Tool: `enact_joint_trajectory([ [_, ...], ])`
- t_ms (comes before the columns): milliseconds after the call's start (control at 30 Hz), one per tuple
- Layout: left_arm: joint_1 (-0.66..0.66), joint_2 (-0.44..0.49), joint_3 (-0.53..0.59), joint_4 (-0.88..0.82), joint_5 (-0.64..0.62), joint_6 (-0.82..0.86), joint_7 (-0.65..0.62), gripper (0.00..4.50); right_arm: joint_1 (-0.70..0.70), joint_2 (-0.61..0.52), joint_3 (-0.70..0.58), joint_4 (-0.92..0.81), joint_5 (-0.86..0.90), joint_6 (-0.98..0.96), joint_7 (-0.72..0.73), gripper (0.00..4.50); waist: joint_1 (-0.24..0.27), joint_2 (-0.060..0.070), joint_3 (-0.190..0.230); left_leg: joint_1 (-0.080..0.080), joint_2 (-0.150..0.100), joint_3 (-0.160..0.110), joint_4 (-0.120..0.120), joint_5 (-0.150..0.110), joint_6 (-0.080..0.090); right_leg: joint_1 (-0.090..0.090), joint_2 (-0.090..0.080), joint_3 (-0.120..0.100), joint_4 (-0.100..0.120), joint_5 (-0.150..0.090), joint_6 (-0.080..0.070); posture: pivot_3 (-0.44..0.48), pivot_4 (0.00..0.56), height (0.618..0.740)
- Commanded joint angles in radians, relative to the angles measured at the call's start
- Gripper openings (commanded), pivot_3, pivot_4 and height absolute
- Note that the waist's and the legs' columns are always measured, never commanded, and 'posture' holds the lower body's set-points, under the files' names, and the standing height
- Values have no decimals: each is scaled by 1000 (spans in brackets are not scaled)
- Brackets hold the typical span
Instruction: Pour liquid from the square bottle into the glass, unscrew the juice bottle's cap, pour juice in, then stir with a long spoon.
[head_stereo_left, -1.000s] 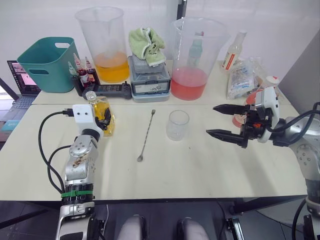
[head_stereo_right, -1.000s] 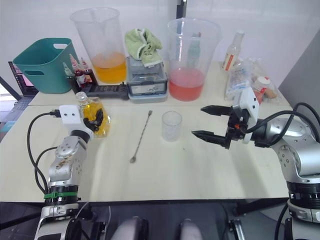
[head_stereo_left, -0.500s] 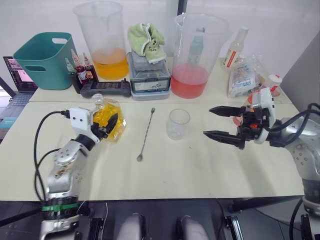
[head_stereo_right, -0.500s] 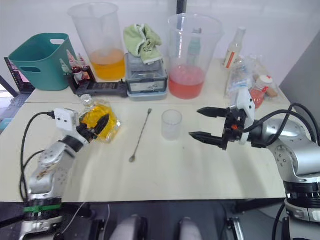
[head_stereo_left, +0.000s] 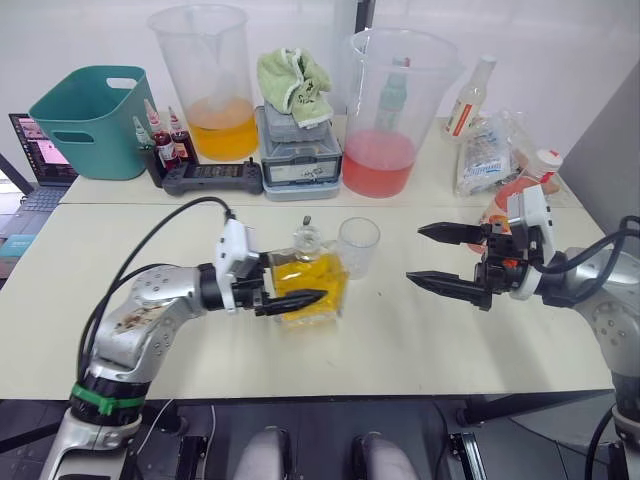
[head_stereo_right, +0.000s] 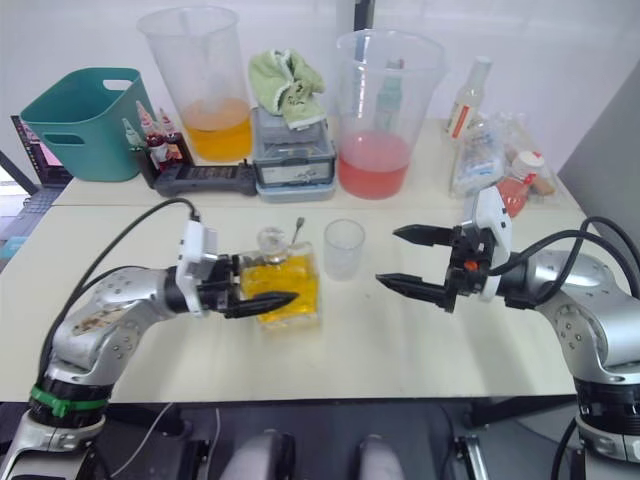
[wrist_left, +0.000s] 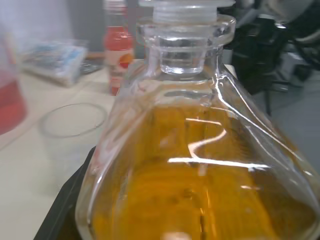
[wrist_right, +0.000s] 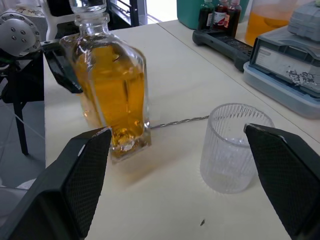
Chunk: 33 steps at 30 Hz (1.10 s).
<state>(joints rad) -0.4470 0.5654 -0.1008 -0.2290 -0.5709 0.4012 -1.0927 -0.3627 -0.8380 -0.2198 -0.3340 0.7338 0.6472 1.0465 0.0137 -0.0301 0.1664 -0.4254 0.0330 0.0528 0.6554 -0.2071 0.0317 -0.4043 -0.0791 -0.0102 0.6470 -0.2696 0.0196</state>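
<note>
Your left claw (head_stereo_left: 290, 290) clenches the square clear glass bottle of yellow liquid (head_stereo_left: 312, 276) upright just left of the small ribbed clear glass (head_stereo_left: 358, 246); tip its neck rightward. Right claw (head_stereo_left: 435, 258) hangs released.

A pale cream table (head_stereo_left: 420, 350) spans the middle of the frame, with a seam running across it where two tops meet. Behind it, across the top of the frame, stands a plain white wall (head_stereo_left: 560, 40), split by a dark upright strip (head_stereo_left: 366, 14) at top centre. A grey panel (head_stereo_left: 615, 120) rises at the far right edge. At the left edge an open laptop (head_stereo_left: 35, 160) sits lower, beside the table. Light is even and bright.
</note>
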Motion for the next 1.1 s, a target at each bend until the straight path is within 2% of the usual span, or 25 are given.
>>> enact_joint_trajectory([
  [33, -84, -62, -26, 47, 39, -113, -37, 2837, 23, -24, -76, -75, 46, 20, -36, 4500, 0, 0, 0, 0, 0, 0, 1, 0, 0, 0, 1, 1, 0, 0, 0, 0, 150, 740],
  [333, -171, -185, -86, 271, 161, -247, -72, 2837, 96, -25, -136, -147, 84, 41, -114, 4500, -1, 0, 0, -2, 0, 0, 4, -1, 2, 0, 2, 2, 1, 0, 0, 0, 150, 740],
  [533, -150, -206, -92, 346, 205, -327, -106, 2837, 124, -32, -154, -158, 111, 54, -142, 4500, -1, 0, 0, -3, 1, -1, 5, -1, 2, -1, 2, 2, 1, 0, 0, 0, 150, 740],
  [633, -157, -201, -95, 377, 224, -296, -96, 2837, 113, -40, -142, -144, 105, 48, -138, 4500, -1, 0, 0, -3, 0, -1, 5, -1, 2, -1, 2, 2, 1, 0, 0, 0, 150, 740],
  [700, -166, -192, -92, 371, 218, -271, -106, 3855, 104, -42, -135, -134, 104, 45, -134, 4500, 0, 0, 0, -3, 1, -1, 6, -1, 2, -1, 2, 2, 1, 0, 1, 0, 150, 740],
  [767, -171, -180, -87, 349, 203, -239, -117, 4455, 96, -42, -129, -125, 101, 41, -130, 4500, 1, 0, 0, -3, 0, -1, 6, -1, 2, 0, 2, 2, 1, 0, 1, 0, 150, 740],
  [1100, -170, -94, -68, 114, 152, -16, -64, 4482, 64, -4, -71, -89, 71, 3, -122, 4500, -1, 1, 0, -2, 1, -1, 6, -1, 2, 0, 2, 3, 1, 0, 1, 0, 150, 740],
])
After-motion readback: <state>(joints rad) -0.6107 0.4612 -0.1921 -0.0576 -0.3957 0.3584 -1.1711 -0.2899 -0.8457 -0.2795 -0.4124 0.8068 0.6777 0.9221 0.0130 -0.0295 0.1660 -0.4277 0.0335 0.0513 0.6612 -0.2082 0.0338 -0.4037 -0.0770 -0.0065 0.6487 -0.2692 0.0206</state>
